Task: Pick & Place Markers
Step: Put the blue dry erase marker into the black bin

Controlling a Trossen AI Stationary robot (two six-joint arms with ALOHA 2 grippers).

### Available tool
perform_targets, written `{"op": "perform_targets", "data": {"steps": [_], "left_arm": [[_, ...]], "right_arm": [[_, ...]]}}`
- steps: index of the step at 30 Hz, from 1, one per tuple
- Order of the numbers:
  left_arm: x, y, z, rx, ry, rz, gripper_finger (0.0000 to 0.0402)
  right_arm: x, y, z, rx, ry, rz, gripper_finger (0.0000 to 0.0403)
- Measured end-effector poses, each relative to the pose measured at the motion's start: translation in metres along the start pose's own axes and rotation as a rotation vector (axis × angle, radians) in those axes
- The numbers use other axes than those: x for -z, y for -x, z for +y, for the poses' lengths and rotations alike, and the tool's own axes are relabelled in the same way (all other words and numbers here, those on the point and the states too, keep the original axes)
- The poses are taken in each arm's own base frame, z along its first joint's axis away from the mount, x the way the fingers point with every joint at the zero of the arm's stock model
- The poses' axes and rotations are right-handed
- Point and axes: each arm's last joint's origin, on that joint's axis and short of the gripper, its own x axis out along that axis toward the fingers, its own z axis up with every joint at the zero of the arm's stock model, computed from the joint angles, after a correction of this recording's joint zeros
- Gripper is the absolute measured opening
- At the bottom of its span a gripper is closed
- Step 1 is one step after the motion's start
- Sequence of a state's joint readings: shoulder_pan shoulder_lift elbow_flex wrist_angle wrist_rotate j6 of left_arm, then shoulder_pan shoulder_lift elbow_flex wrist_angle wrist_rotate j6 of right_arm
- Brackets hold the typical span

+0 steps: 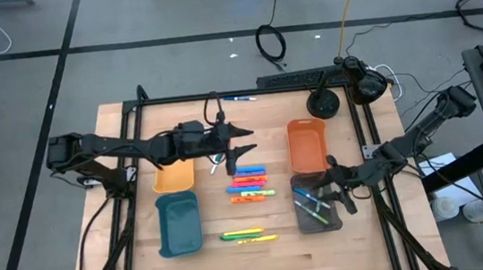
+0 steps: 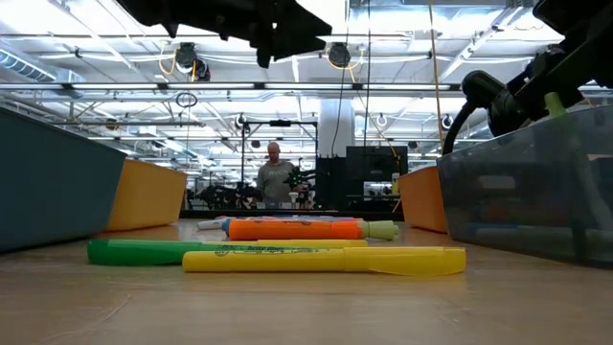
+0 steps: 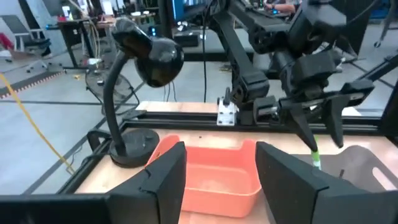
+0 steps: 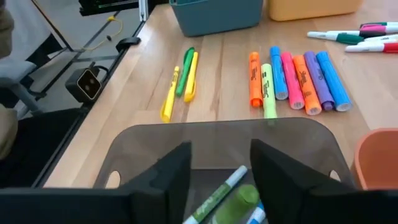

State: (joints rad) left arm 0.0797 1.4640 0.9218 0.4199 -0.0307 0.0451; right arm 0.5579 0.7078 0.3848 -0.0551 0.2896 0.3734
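Note:
Several highlighters [image 1: 248, 184] lie side by side mid-table [image 4: 292, 78], with thin white pens [image 4: 367, 37] beyond them. Yellow and green highlighters [image 1: 248, 235] lie nearer the front edge [image 2: 316, 257]. My left gripper [image 1: 244, 144] hovers open above the far end of the row, pointing about level toward the orange tray [image 3: 211, 174]. My right gripper [image 4: 214, 168] stands open over the grey tray [image 1: 316, 206]. A green highlighter [image 4: 242, 199] is upright at its fingers, just being let go, and a green-capped white pen [image 4: 217, 190] lies in that tray under them.
A yellow tray [image 1: 174, 173] and a teal tray [image 1: 179, 224] stand at the left, the orange tray [image 1: 305, 142] at the right behind the grey one. A black desk lamp [image 1: 323, 99] stands at the back right. A person [image 2: 276, 177] stands far off in the room.

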Motion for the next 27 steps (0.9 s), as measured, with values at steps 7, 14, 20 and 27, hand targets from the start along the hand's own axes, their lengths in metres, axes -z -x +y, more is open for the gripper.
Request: {"op": "perform_targets", "data": {"steps": [7, 14, 20, 27], "left_arm": [[0.001, 0.000, 0.003, -0.096, 0.067, 0.007, 0.0188], [0.002, 0.000, 0.007, -0.213, 0.033, 0.017, 0.0187], [-0.003, -0.005, 0.058, -0.397, 0.137, 0.214, 0.0184], [0.018, -0.065, 0.123, -0.381, 0.082, 0.486, 0.0101]], "right_arm": [[-0.017, 0.002, 0.005, -0.022, 0.119, -0.177, 0.0203], [-0.036, 0.007, 0.011, -0.032, 0.300, -0.385, 0.0209], [-0.053, 0.013, 0.002, 0.221, 0.435, -0.518, 0.0210], [-0.082, 0.023, -0.009, 0.438, 0.480, -0.573, 0.0199]]}}
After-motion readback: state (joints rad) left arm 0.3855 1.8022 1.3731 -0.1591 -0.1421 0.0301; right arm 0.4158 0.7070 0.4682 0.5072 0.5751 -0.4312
